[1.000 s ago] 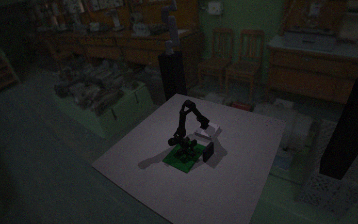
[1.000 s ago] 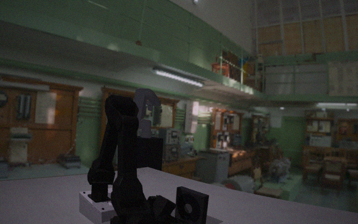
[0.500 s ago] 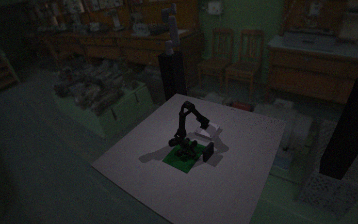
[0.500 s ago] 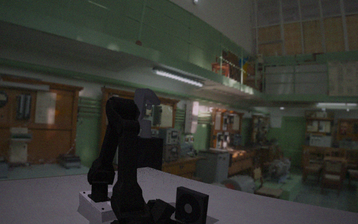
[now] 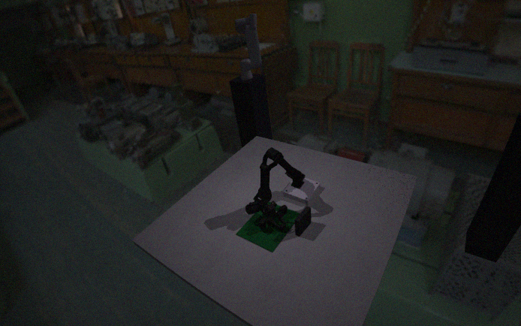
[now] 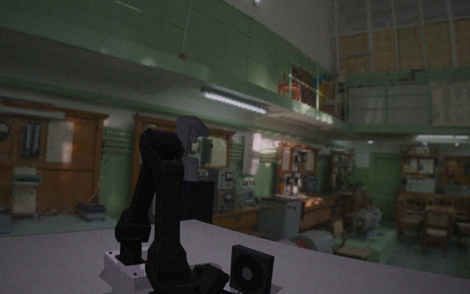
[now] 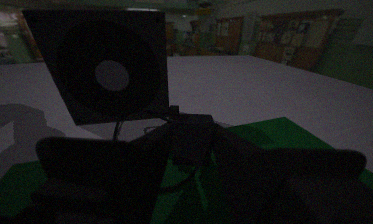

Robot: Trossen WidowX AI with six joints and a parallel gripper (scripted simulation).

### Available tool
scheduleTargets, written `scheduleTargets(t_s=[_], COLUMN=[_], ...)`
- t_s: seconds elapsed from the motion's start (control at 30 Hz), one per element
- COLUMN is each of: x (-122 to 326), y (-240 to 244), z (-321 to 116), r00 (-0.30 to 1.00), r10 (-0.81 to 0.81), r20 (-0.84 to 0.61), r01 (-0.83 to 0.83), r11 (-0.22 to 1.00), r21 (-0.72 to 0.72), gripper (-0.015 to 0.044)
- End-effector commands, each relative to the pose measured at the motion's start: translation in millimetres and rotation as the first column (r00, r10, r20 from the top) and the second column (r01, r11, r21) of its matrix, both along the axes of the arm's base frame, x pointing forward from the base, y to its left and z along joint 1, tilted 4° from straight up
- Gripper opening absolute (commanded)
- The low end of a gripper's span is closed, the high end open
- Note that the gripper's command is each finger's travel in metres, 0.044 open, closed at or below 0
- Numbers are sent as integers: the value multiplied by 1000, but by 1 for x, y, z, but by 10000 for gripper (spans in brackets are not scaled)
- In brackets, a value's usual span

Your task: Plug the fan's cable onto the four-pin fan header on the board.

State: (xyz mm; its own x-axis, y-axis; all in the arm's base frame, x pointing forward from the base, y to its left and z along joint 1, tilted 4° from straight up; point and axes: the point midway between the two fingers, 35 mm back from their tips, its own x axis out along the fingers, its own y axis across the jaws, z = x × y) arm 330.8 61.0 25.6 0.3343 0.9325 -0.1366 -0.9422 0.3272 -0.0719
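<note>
— Item one?
— My hand (image 5: 272,214) (image 7: 192,127), part-closed on the plug (image 7: 192,131), above the green board (image 5: 269,239) (image 7: 282,135), beside the fan (image 5: 302,221) (image 6: 251,269) (image 7: 112,65).
— Relation?
— Header unseen; I judge it lies below, board-side.

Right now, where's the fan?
In the top view, the fan stands upright on the pale table, just right of the green board; the wrist view shows it at upper left.
</note>
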Motion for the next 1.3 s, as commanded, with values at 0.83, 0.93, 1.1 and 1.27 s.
scheduleTargets(t_s=[0.83,0.93,1.1,1.27], x=[0,0,0,0], y=[0,0,0,0], z=[0,0,0,0], r00=[1000,1000,1000,1000], r10=[0,0,0,0], r20=[0,0,0,0], r01=[0,0,0,0], r11=[1000,1000,1000,1000], r21=[0,0,0,0], gripper=[0,0,0,26])
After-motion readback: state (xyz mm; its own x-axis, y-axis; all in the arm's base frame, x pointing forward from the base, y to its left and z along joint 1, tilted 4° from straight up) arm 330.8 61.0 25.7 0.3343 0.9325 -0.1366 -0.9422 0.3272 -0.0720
